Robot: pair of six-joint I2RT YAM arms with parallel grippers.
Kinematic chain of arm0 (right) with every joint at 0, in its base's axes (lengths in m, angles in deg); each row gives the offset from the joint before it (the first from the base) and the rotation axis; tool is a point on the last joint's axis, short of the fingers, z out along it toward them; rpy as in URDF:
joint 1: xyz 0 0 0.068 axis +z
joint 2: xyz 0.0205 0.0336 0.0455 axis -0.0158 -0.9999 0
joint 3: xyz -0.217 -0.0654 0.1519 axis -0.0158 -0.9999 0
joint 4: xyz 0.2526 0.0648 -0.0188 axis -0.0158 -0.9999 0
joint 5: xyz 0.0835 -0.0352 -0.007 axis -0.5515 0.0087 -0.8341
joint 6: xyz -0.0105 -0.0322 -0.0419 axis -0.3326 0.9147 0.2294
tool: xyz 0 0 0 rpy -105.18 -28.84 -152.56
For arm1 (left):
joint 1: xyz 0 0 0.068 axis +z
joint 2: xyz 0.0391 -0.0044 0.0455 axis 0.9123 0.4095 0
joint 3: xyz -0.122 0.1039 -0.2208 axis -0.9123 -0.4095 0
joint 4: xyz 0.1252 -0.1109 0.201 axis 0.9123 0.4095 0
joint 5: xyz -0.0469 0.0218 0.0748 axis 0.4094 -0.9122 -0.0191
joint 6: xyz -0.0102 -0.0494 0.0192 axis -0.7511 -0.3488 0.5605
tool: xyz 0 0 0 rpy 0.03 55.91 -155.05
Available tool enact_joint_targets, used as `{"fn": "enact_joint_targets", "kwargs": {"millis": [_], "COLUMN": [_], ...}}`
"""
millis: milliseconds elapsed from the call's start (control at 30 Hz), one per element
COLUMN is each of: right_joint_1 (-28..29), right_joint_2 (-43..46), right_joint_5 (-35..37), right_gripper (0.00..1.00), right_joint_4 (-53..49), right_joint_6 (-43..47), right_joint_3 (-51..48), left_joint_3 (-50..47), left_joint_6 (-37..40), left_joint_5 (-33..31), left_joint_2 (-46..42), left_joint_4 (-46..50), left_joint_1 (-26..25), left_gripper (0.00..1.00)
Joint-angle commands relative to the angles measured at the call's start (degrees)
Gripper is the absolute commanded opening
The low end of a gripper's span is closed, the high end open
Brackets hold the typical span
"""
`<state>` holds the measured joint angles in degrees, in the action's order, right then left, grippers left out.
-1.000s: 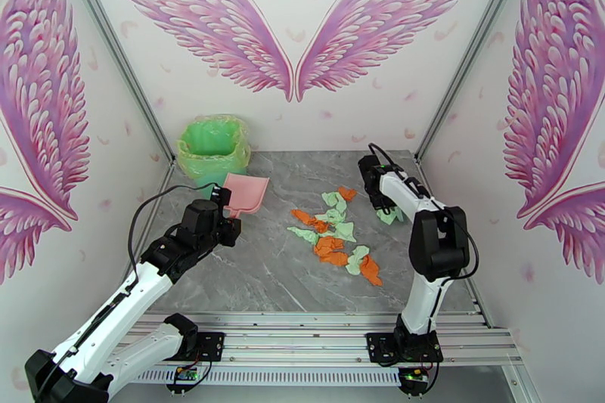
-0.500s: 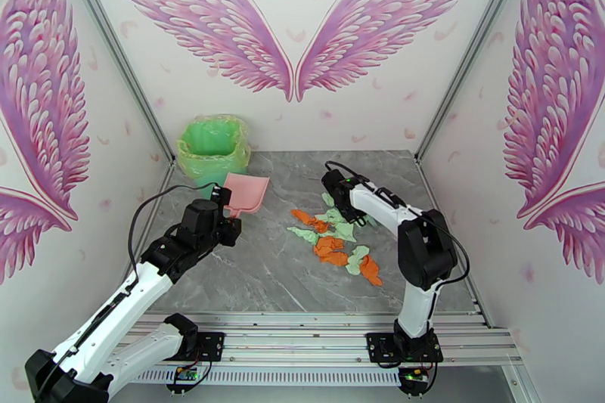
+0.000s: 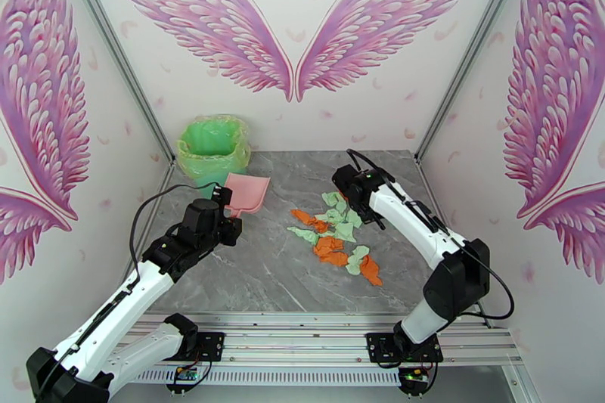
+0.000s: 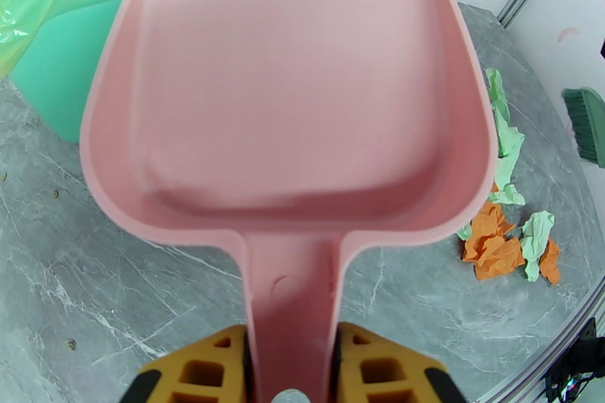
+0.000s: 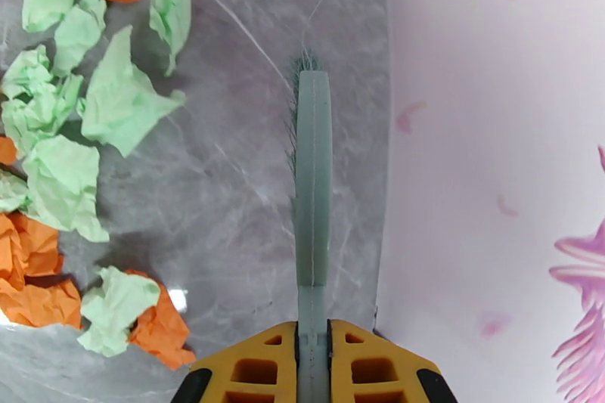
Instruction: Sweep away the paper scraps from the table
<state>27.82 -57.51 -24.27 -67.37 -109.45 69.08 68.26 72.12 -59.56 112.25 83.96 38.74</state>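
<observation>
My right tool (image 5: 312, 355) is clamped tight on the handle of the teal hand brush (image 5: 312, 170). The brush points away from the wrist, and I cannot tell whether its bristles touch the grey marble-patterned surface (image 3: 257, 276). My left tool (image 4: 291, 367) pinches the stem of the pink plastic dustpan (image 4: 287, 94), whose mouth faces the back wall and the green bag-lined bin (image 3: 214, 147), not the litter. The crumpled orange and mint-green paper scraps (image 3: 333, 234) lie in one loose band mid-surface, between the two tools. They are near the brush on its left and well apart from the dustpan.

I judge the step in hand to be the stroke that drives the band leftward. To do it well, I would set the bristles down on the wall side of the outermost scrap, so nothing gets stranded behind the brush. I would press just enough for the bristle tips to bend. The paper looks light and springy, so I expect it to hop over the brush at speed; short, slow strokes should keep the band together. Before the scraps arrive, I want the dustpan turned mouth-on to them with its lip flat on the surface, or they may slide underneath. The pan is empty, so no scrap has been collected yet.
</observation>
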Motion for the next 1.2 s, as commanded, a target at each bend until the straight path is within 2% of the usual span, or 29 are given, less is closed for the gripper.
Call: {"fn": "enact_joint_targets", "kwargs": {"millis": [0, 300, 500, 833, 1167], "right_joint_1": [1.94, 8.29, 10.69, 10.72, 10.69], "right_joint_2": [4.02, 13.80, 18.18, 19.54, 13.73], "right_joint_5": [-2.27, -15.50, -24.49, -28.33, -31.53], "right_gripper": [0.00, 0.00, 0.00, 0.00, 0.00], "right_joint_4": [-8.94, -11.15, -4.35, 10.15, 21.06], "right_joint_6": [-8.51, -20.50, -26.01, -30.73, -32.00], "right_joint_3": [-4.10, -13.60, -19.11, -24.18, -22.11], "left_joint_3": [-0.49, -0.14, -0.17, -0.19, -0.36], "left_joint_6": [0.27, 0.45, 0.36, 0.36, 0.19], "left_joint_5": [0.58, 1.38, 1.68, 1.90, 1.64], "left_joint_2": [-1.06, -0.17, -0.54, -0.99, -1.85], "left_joint_4": [-0.98, -1.27, -1.22, -0.94, -0.87], "left_joint_1": [0.20, 0.24, 0.21, 0.13, 0.11], "left_gripper": [0.00, 0.00, 0.00, 0.00, 0.00]}}
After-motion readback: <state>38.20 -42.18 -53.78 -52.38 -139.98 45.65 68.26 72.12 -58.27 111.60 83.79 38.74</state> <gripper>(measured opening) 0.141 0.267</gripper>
